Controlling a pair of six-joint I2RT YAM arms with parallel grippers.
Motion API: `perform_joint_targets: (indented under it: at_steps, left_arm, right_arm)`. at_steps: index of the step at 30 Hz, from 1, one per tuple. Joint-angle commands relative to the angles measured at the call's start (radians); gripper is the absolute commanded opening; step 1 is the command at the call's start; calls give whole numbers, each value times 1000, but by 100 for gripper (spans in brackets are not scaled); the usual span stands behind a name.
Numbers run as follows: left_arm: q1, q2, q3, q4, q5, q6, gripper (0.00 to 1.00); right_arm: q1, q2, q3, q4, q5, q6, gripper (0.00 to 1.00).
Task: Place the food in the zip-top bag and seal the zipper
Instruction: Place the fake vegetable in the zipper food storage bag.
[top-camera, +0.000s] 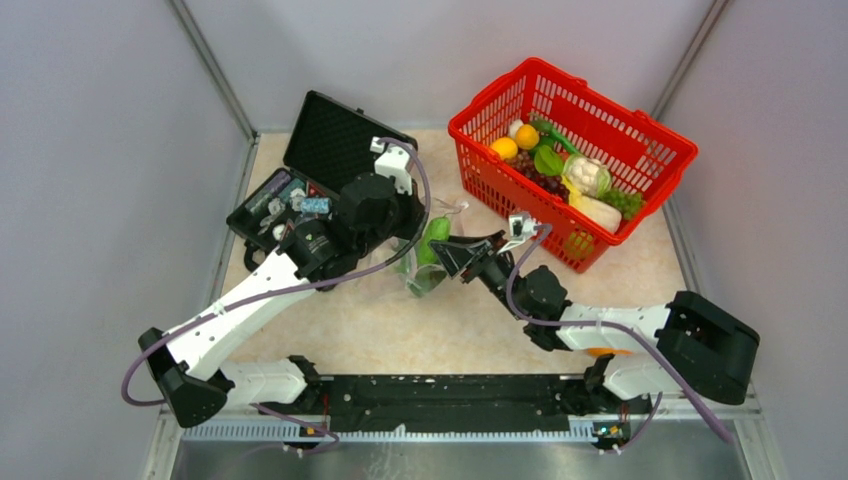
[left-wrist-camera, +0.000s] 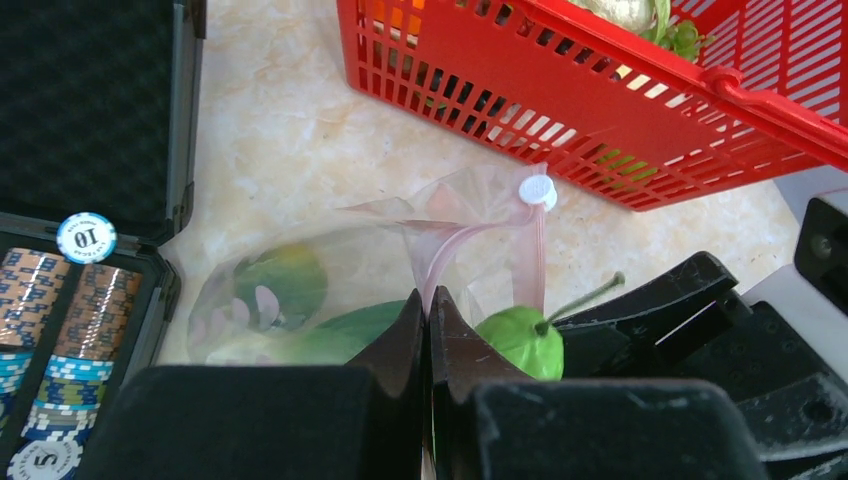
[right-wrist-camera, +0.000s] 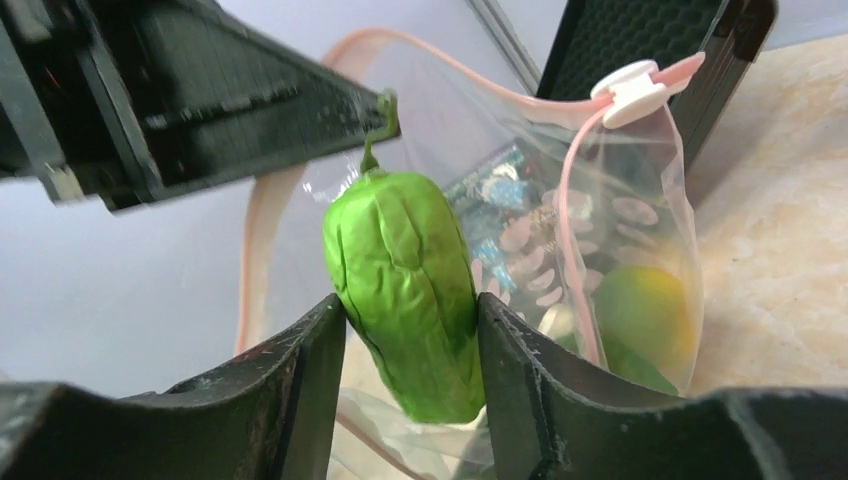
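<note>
- The green pepper (right-wrist-camera: 400, 250) is clamped between the fingers of the right gripper (right-wrist-camera: 410, 303), at the open mouth of the zip-top bag (left-wrist-camera: 300, 270).
- The bag is between the two grippers, with green and yellow-orange food (right-wrist-camera: 640, 310) inside.
- The left gripper (left-wrist-camera: 428, 305) is pinched tight on the bag's mouth edge, at the pink zipper (left-wrist-camera: 445, 245). The white slider (left-wrist-camera: 537, 190) is further along the strip.
- The red basket (top-camera: 640, 150) holding more pieces stands behind the bag, and the black case (top-camera: 330, 140) lies open beside it.
</note>
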Motion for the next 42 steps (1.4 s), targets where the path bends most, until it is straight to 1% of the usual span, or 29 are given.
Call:
perform_joint_targets:
  at_steps: [1,3,5,6,8,9,10,11,12,15,17,19,20,23,25,26,28,29,30,32,33,34,35,36,37,38,40,41,42]
  left_arm:
    - [2,-64,14,72,-60,-6,0]
    - [1,-72,7,72,-65,0,0]
    - [2,-78,0,72,-69,2,0]
    - [2,-80,-4,76,-67,4,0]
    - [1,-80,-9,83,-67,5,0]
    - [2,-80,-10,85,-65,5,0]
    - [2,-80,-10,87,-62,6,0]
    - [1,-81,-10,88,-60,6,0]
    - [1,-82,-11,88,-59,6,0]
    - [2,-87,-15,91,-56,9,0]
    - [2,-95,-23,94,-43,21,0]
    - [2,-116,-40,121,-1,72,0]
    - [2,-138,-51,130,-6,86,0]
    - [2,-223,-112,170,-142,91,0]
    - [2,-282,-200,230,-294,95,0]
    - [3,-311,-233,233,-387,69,0]
    - [5,-366,-343,265,-504,41,0]
    - [6,-390,-390,297,-532,40,0]
    - [5,-413,-421,292,-551,14,0]
    - [6,-461,-450,192,-584,-122,0]
    - [6,-502,-464,133,-562,-201,0]
    - [6,-552,-502,178,-498,-195,0]
    - [6,-601,-569,313,-432,-107,0]
    - [7,-632,-612,396,-359,-46,0]
    - [9,-631,-598,395,-313,-23,0]
    - [9,-595,-538,356,-255,4,0]
    - [8,-471,-355,220,-108,76,0]
    - [9,-373,-253,121,-62,92,0]
    - [9,-311,-171,39,-52,77,0]
  right_arm:
    - [12,-62,91,-135,-112,-80,57]
    - [11,-111,150,-312,-161,-156,63]
    - [10,-152,227,-509,-180,-214,74]
    - [3,-161,278,-611,-186,-230,76]
    - [-29,-159,360,-787,-264,-248,77]
    - [-43,-157,386,-833,-321,-259,77]
    - [-51,-154,408,-880,-330,-260,76]
    - [-56,-153,426,-922,-307,-250,71]
    - [-63,-149,436,-950,-298,-241,67]
    - [-89,-142,473,-1022,-329,-250,60]
    - [-90,-160,478,-1028,-322,-280,54]
    - [-90,-193,473,-1010,-375,-321,53]
    - [-90,-215,479,-1010,-401,-342,52]
    - [-90,-296,493,-1009,-434,-400,52]
    - [-90,-374,483,-991,-415,-427,52]
    - [-90,-404,477,-985,-392,-437,52]
    - [-89,-454,466,-993,-315,-456,52]
    - [-90,-475,458,-1001,-269,-464,52]
    - [-90,-488,451,-1013,-206,-473,52]
    - [-90,-492,449,-1068,-65,-470,52]
    - [-91,-489,452,-1105,-4,-464,52]
    - [-93,-481,458,-1139,52,-462,52]
    - [-101,-476,464,-1173,89,-466,52]
    - [-110,-470,473,-1203,113,-470,52]
    - [-125,-462,486,-1226,134,-469,52]
    - [-145,-453,500,-1244,152,-468,52]
    - [-200,-424,543,-1271,158,-465,52]
    - [-238,-406,568,-1294,151,-456,52]
    - [-279,-381,597,-1315,140,-444,52]
